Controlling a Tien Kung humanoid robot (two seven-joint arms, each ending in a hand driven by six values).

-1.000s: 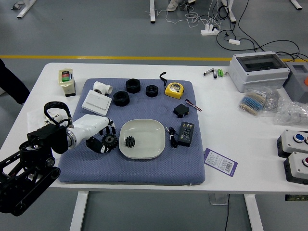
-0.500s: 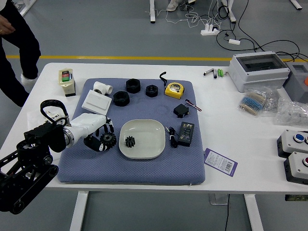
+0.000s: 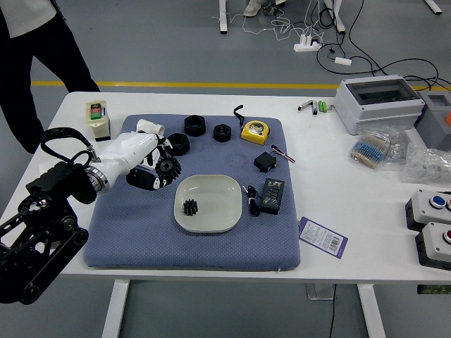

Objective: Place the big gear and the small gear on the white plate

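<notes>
Gripping the big gear (image 3: 168, 167) in my left hand (image 3: 134, 155), fingers closed on it, left of centre in frame, over the blue mat (image 3: 190, 250), up and left of the plate. Small gear (image 3: 190, 207) sits on the white plate (image 3: 220, 204), near its left side, around the frame's middle, slightly low. Person (image 3: 49, 63) stands upper left, past the table (image 3: 338, 253).

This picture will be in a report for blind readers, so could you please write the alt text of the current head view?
The robot's left hand holds the big gear beyond and left of the white plate, on which the small gear lies. Around them on a blue mat are black rings and a yellow tape measure.
</notes>
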